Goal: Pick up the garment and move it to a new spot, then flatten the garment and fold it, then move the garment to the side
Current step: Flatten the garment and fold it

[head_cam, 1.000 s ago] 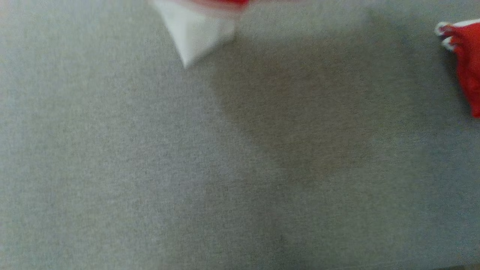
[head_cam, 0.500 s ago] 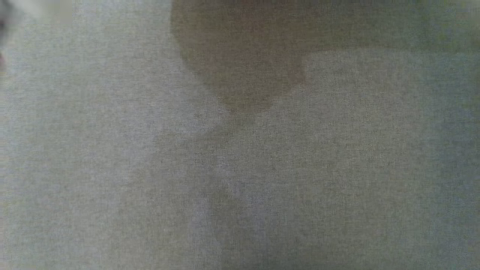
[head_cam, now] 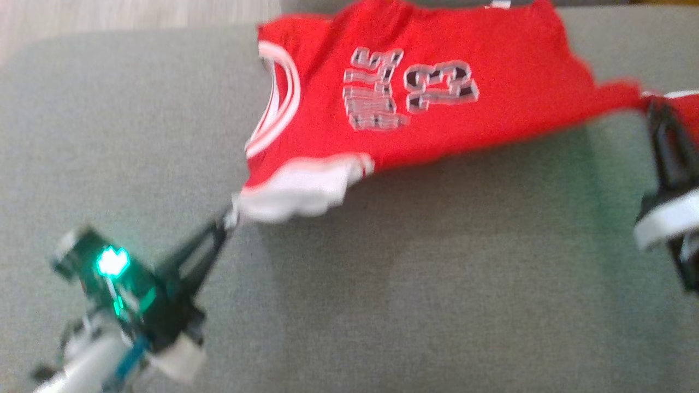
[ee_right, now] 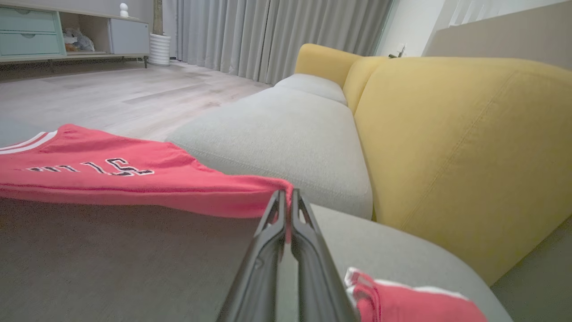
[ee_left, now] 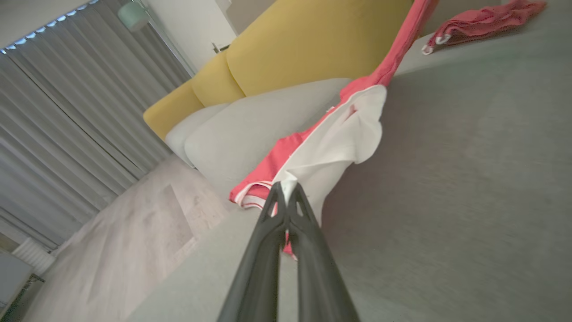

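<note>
The garment [head_cam: 426, 93] is a red jersey with white trim and grey lettering, stretched out just above a grey sofa cushion [head_cam: 437, 284]. My left gripper [head_cam: 230, 217] at the lower left is shut on its white-trimmed corner. My right gripper [head_cam: 655, 109] at the right edge is shut on a red corner. In the left wrist view the fingertips [ee_left: 286, 190] pinch white fabric of the garment [ee_left: 344, 134], which hangs in a fold. In the right wrist view the gripper [ee_right: 288, 197] clamps the red edge of the garment [ee_right: 111, 179], drawn taut to the left.
A second red-and-white cloth [ee_right: 411, 299] lies bunched on the cushion near my right gripper, and shows far off as a red cloth [ee_left: 482, 22]. A yellow sofa back [ee_right: 447, 134] rises behind. Wood floor [ee_left: 134, 232] lies beyond the cushion edge, with curtains and a low cabinet [ee_right: 44, 36].
The head camera has swung: earlier it showed mostly blurred grey cushion with scraps of red and white at the edges; now the whole garment and both grippers are in it.
</note>
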Tool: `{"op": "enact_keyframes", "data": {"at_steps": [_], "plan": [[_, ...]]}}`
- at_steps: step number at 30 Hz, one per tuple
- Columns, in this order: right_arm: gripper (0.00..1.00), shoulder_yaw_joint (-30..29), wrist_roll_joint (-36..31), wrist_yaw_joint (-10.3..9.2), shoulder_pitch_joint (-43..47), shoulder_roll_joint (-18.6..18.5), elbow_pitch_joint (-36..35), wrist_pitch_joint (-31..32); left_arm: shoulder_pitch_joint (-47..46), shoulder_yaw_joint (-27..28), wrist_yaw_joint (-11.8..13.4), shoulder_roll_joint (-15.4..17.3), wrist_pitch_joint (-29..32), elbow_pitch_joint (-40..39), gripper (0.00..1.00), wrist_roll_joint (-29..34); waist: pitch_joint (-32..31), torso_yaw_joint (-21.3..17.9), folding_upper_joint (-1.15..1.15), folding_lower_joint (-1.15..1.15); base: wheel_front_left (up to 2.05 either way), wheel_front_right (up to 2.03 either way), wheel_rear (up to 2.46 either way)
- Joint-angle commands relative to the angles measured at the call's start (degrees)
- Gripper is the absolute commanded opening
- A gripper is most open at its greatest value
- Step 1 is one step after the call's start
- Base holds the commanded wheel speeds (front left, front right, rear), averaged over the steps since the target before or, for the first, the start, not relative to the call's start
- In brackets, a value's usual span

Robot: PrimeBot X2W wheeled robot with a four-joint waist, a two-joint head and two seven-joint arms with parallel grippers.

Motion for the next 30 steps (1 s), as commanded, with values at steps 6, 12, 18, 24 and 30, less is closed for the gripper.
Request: {"op": "enact_keyframes", "data": {"at_steps": [6, 12, 18, 24, 30], "plan": [[0.0, -1.55, -1.13, -0.04, 10.57, 0.67, -4.03, -0.31, 8.76, 0.67, 2.57, 3.08, -0.22, -3.81, 0.0, -4.11, -6.45, -1.13, 0.0, 0.02, 0.0, 0.0, 0.0], [0.0, -4.07, -2.1, -0.04, 20.0, 3.4, -6.51, -0.31, 16.8, 0.66, 2.95, 3.62, -0.22, -6.48, 0.0, -8.45, -9.1, -1.74, 0.0, 0.02, 0.0, 0.0, 0.0], [0.0, -5.01, -2.64, -0.04, 21.16, 4.1, -7.54, -0.3, 15.27, 0.75, 1.27, 4.23, -0.17, -6.97, 0.0, -8.01, -7.11, -2.03, 0.0, 0.02, 0.0, 0.0, 0.0], [0.0, -5.11, -2.16, -0.04, 15.57, 3.77, -3.91, -0.29, 4.12, 1.53, -2.96, 1.85, -0.11, -2.4, 0.0, -5.27, -3.48, -1.48, 0.0, 0.02, 0.0, 0.0, 0.0], [0.0, -4.04, -1.89, -0.04, 8.34, 3.78, 0.0, -0.3, -9.71, 1.9, -8.01, -1.05, -0.09, 4.85, 0.0, -1.6, 0.27, -1.63, 0.0, 0.02, 0.0, 0.0, 0.0]]}}
